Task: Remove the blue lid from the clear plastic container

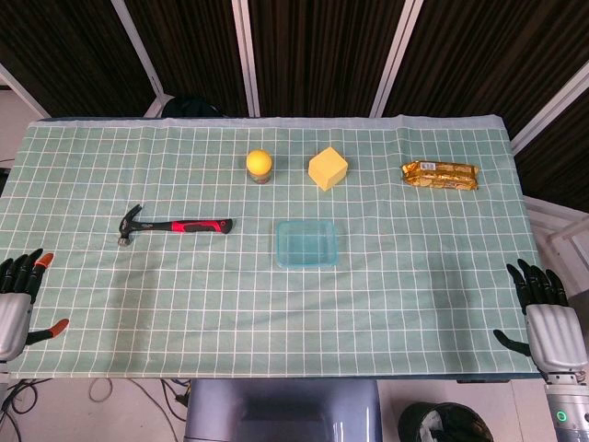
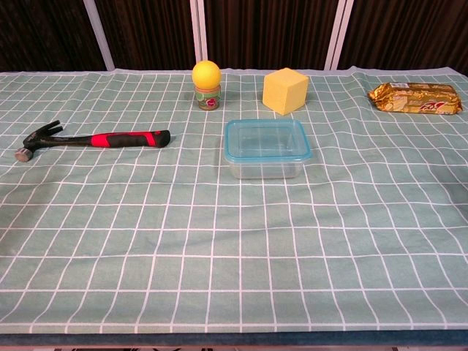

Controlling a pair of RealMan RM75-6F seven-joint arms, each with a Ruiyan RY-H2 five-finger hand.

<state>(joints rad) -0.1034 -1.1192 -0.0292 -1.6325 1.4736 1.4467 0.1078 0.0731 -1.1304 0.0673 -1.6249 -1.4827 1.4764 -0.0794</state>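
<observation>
My left robot hand (image 1: 18,299) and my right robot hand (image 1: 549,322) hovered above the near corners of the worktop (image 2: 219,278), fingers spread, holding nothing. The worktop wore a soft green cloth gridded in white. Beyond, near the middle, sat the clear plastic container (image 2: 266,162), a shallow rounded square with its translucent blue lid (image 2: 267,139) on top. Left of it lay a hammer (image 2: 95,140) with a glossy red-and-black handle. Farther back stood a smooth yellow ball on a small jar (image 2: 207,84), a yellow foam cube (image 2: 284,91), and a crinkled gold foil packet (image 2: 415,99).
</observation>
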